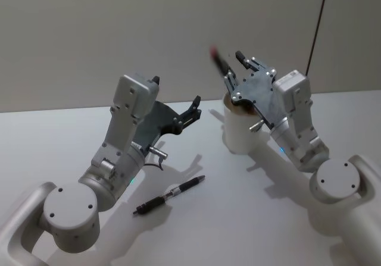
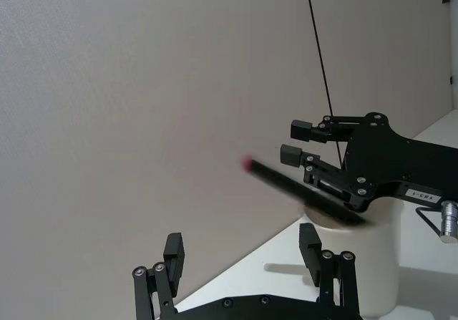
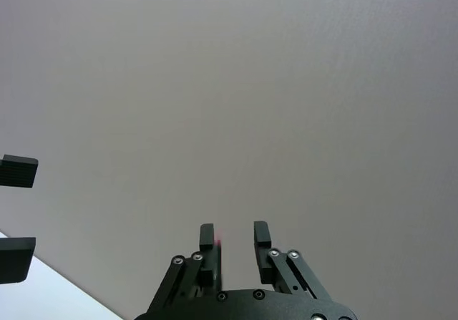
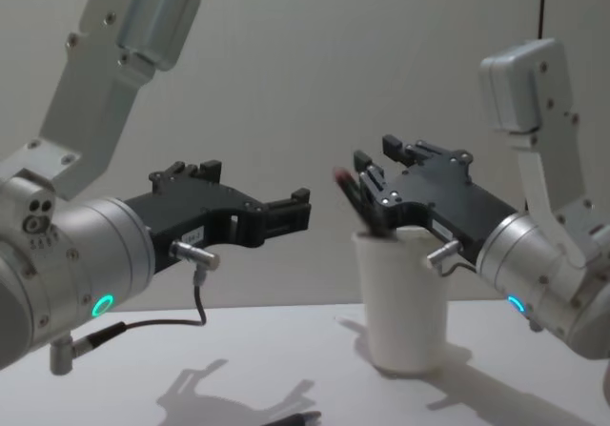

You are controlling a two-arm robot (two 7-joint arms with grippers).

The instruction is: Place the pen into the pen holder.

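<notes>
The pen holder, a white paper cup [image 1: 241,136] [image 4: 405,312] [image 2: 368,263], stands on the table right of centre. A dark pen with a red tip [image 1: 215,56] [image 2: 275,178] [image 4: 347,190] leans out of the cup, its lower end inside and its image blurred. My right gripper [image 1: 233,63] [image 4: 375,159] [image 2: 293,142] [image 3: 235,234] hovers just over the cup's rim, open, with the pen's top beside one finger. A second black pen [image 1: 169,195] lies flat on the table in front. My left gripper [image 1: 195,110] [image 4: 303,211] [image 2: 242,248] hangs open and empty left of the cup.
The white table [image 1: 250,218] runs back to a plain grey wall. A thin dark cable [image 1: 318,22] hangs down the wall behind the right arm. The lying pen rests between the two arm bases.
</notes>
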